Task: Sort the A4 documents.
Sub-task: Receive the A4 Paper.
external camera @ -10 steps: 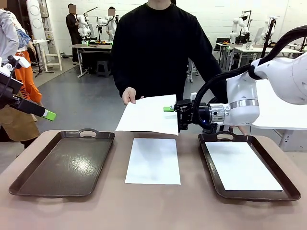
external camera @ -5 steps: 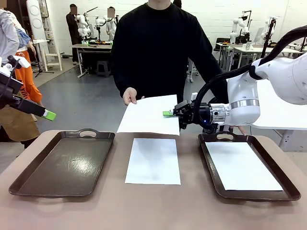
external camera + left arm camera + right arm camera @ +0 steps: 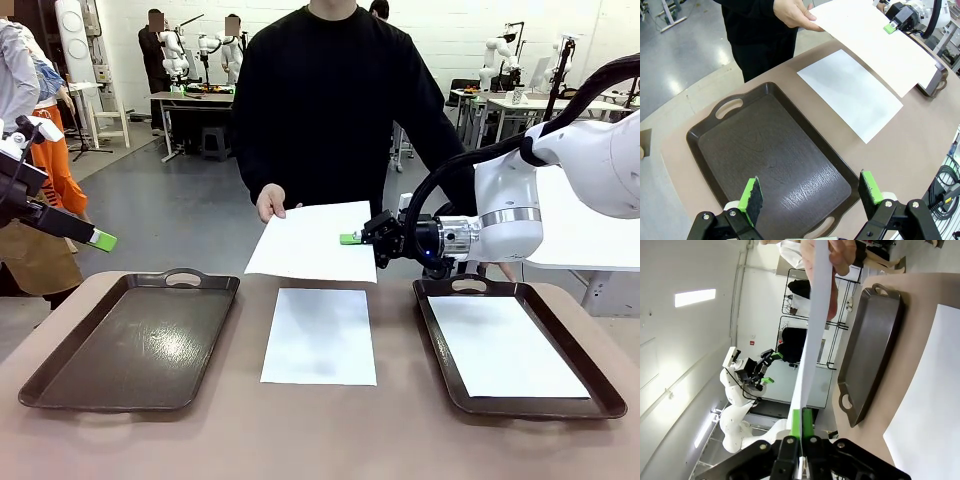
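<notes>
A person's hand (image 3: 270, 203) holds one white A4 document (image 3: 310, 243) out over the table's far edge. My right gripper (image 3: 350, 239) is shut on that sheet's right edge. In the right wrist view the sheet (image 3: 815, 325) runs edge-on up from the closed green pads (image 3: 796, 421). A second document (image 3: 320, 335) lies flat on the table between two dark brown trays. A third (image 3: 505, 345) lies in the right tray (image 3: 432, 330). My left gripper (image 3: 810, 192) hangs open and holds nothing, above the near end of the left tray (image 3: 770, 150).
The left tray (image 3: 130, 340) holds nothing. The person stands at the far side, behind the middle of the table. Both trays have handles at their ends. Other tables and people are farther back in the room.
The right gripper's jaws have shut on the right edge of the sheet that the person holds. The left arm has stayed still.
</notes>
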